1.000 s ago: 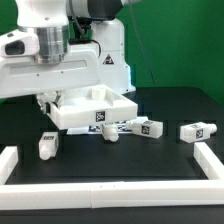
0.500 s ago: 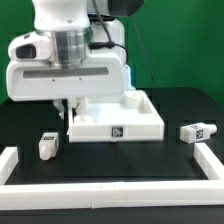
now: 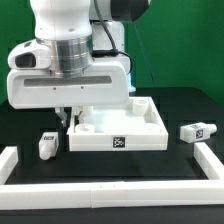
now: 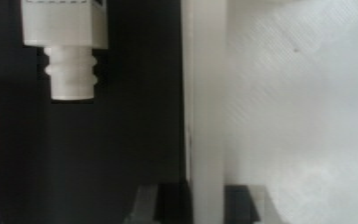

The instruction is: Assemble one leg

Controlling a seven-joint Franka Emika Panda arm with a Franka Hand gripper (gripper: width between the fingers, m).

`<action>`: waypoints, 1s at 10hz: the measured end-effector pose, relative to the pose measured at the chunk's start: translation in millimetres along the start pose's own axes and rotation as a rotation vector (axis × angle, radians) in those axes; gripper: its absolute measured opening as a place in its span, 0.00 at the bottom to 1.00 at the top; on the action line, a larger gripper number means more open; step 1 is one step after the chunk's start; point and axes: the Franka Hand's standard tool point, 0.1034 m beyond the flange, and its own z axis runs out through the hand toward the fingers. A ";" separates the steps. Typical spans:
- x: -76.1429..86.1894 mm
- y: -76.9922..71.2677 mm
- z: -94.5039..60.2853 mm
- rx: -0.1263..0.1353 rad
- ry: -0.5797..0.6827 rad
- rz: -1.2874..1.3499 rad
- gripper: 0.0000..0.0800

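The fingers [image 4: 240,208] are closed on the thin wall of the big white tray [image 4: 202,100], and the leg [image 4: 66,60] lies on the black surface [image 4: 140,130] near that wall, its long side running along it, not between the fingers.

The gripper [image 4: 197,206] sets its two dark fingers against either side of the white tabletop's [image 4: 300,100] thin raised wall. A ridged white leg [image 4: 69,58] lies on the black table [image 4: 140,140] near that wall, not touching it.
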 end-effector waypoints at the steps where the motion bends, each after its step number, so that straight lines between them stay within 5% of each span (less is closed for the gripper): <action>1: 11.3 -14.0 0.9 -0.005 0.002 0.034 0.07; 3: 48.0 -42.3 15.8 -0.016 0.022 0.108 0.07; 4: 54.0 -49.5 31.0 -0.026 0.030 0.084 0.07; 8: 51.3 -50.4 34.3 -0.024 0.019 0.077 0.07; 10: 58.9 -69.9 45.2 -0.035 0.045 0.066 0.07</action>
